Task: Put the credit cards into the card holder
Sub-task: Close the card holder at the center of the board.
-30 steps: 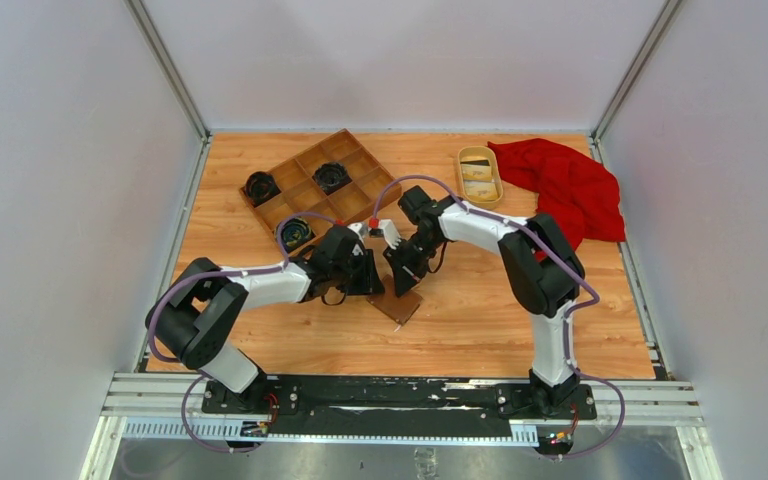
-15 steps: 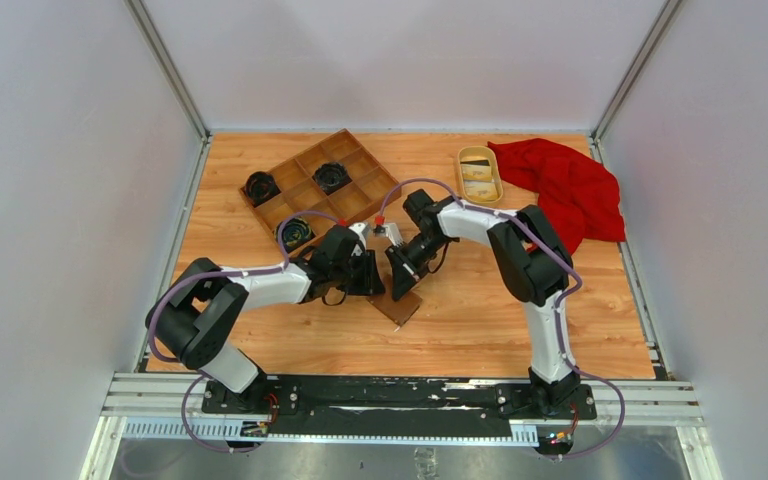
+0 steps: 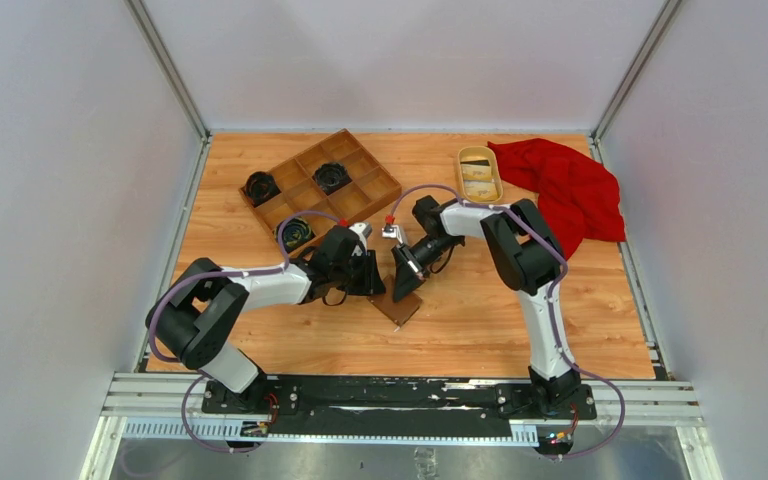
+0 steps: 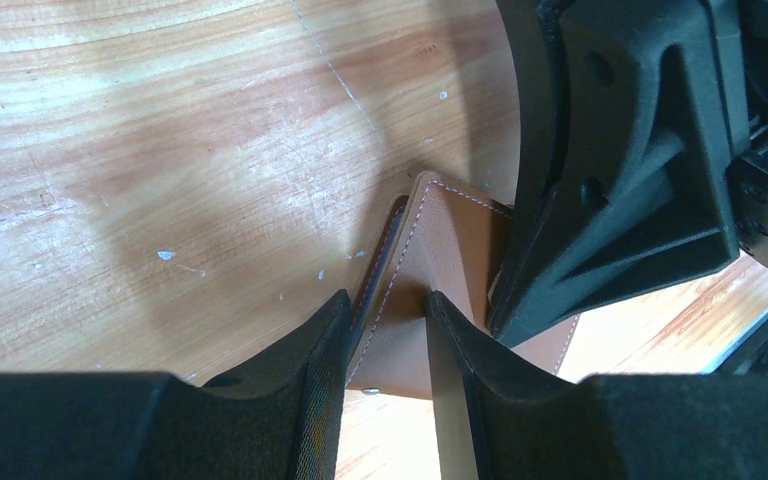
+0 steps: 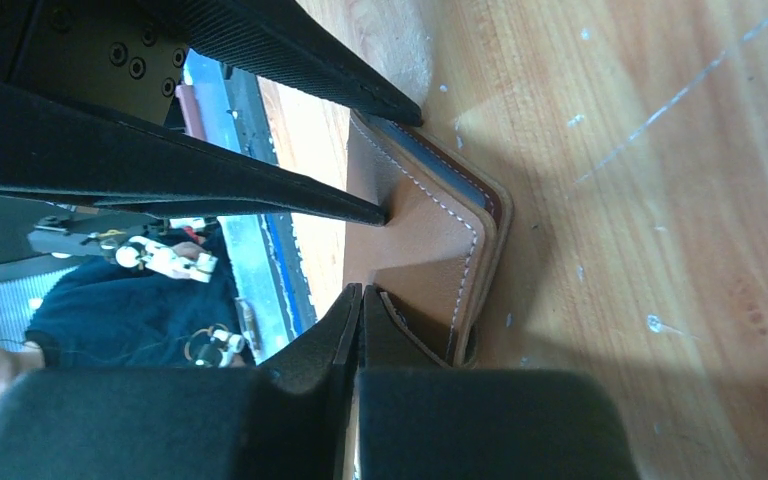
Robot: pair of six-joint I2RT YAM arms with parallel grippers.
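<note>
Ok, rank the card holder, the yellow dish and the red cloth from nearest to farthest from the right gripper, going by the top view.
1. card holder: mid-table, right at the tips of the right gripper.
2. yellow dish: far side, right of centre.
3. red cloth: far right corner, beyond the dish.

One brown card holder (image 3: 401,306) lies near the middle of the table (image 3: 490,320).

There are two arms, the left arm (image 3: 260,285) and the right arm (image 3: 520,245). Each has one gripper: the left gripper (image 4: 390,305) and the right gripper (image 5: 362,292).

One wooden compartment tray (image 3: 355,200) stands toward the far left corner, divided four by three into twelve compartments.

Three black round objects (image 3: 260,186) sit in the tray, each in its own compartment, which leaves nine compartments bare.

One oval yellow dish (image 3: 465,160) is at the far edge. It holds pale flat pieces (image 3: 479,172) that are too small to count.

One red cloth (image 3: 565,190) lies crumpled at the far right corner.
</note>
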